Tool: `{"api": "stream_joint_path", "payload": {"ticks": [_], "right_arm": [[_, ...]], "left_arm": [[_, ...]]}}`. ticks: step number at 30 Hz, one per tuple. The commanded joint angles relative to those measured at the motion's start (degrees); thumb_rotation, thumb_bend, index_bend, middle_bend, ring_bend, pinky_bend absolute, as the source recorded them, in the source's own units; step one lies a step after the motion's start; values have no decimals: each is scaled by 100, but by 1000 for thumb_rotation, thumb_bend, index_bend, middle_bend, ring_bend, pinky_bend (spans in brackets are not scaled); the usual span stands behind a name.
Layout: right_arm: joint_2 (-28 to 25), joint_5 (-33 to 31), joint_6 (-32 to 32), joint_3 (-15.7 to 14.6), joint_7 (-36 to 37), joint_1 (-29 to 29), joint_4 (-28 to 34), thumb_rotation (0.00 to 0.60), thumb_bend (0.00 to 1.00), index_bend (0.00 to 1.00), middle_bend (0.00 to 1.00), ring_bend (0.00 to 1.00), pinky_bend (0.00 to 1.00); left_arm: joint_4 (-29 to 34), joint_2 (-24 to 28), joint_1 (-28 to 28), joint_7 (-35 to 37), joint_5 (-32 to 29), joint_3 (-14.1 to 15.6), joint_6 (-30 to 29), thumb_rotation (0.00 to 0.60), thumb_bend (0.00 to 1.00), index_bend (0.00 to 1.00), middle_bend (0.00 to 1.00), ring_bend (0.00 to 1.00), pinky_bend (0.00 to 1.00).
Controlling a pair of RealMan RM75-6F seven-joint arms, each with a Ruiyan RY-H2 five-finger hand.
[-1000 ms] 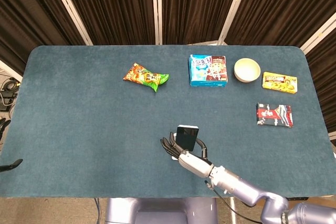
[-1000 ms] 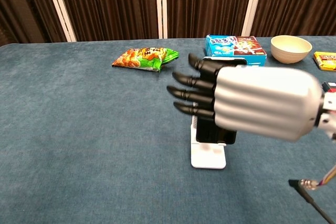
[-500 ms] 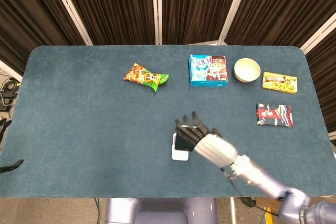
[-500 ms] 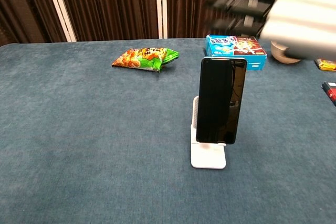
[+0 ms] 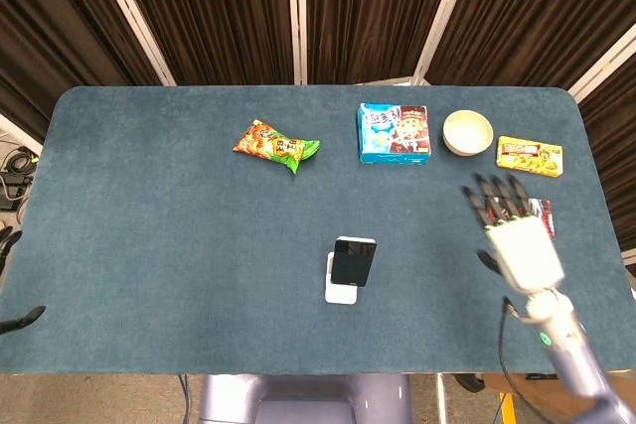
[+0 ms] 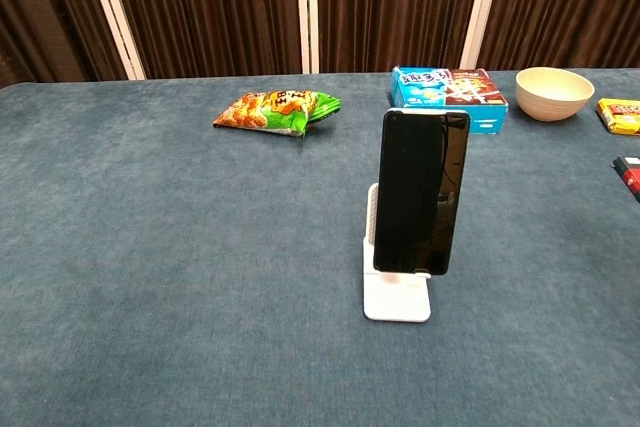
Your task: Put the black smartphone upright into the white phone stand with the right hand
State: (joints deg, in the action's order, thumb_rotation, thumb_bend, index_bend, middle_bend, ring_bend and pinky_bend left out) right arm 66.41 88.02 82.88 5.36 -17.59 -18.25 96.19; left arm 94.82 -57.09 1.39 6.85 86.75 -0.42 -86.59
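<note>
Black smartphone (image 6: pixel 421 192) is standing upright in the white phone stand (image 6: pixel 397 299), its lower edge seated on the stand's lip and its back leaning against the stand's rear support. In the head view the smartphone (image 5: pixel 353 261) is sitting near the front middle of the blue-green cloth table (image 5: pixel 159 235), with the stand's base (image 5: pixel 340 293) showing just in front of it.

Right hand (image 5: pixel 519 245) is hovering well apart from the phone, over the right side of the table, fingers (image 5: pixel 494 196) spread apart and pointing toward the far edge. It is holding nothing. It is partly covering a dark red packet (image 5: pixel 542 213) lying beneath it. The chest view is not showing this hand.

Left hand: only dark fingertips (image 5: pixel 20 317) are showing at the left edge of the head view, off the table; the hand is open.

Other items are lying along the far half of the table: an orange and green snack bag (image 5: pixel 277 144), a blue and red box (image 5: pixel 394 132), a cream bowl (image 5: pixel 467 131) just beside it, and a yellow packet (image 5: pixel 529 156) near the right edge
</note>
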Motion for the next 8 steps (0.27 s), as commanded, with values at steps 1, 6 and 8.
{"api": "stream_joint_path", "payload": {"ticks": [1,6,8], "right_arm": [[-156,-521,246,-297,353,636,602,600,0,0,0,0,0],[21,-561,534,-411,443,983,437,600,0,0,0,0,0],[96,-541,595,-425,538,1065,319,600,0,0,0,0,0]], "left_arm": [[-6,2,-31,23,52,12,-64,600,0,0,0,0,0],[-7,20,-69,57,115,27,-147,600,0,0,0,0,0],[-10,22,-79,62,135,34,-165,600,0,0,0,0,0]]}}
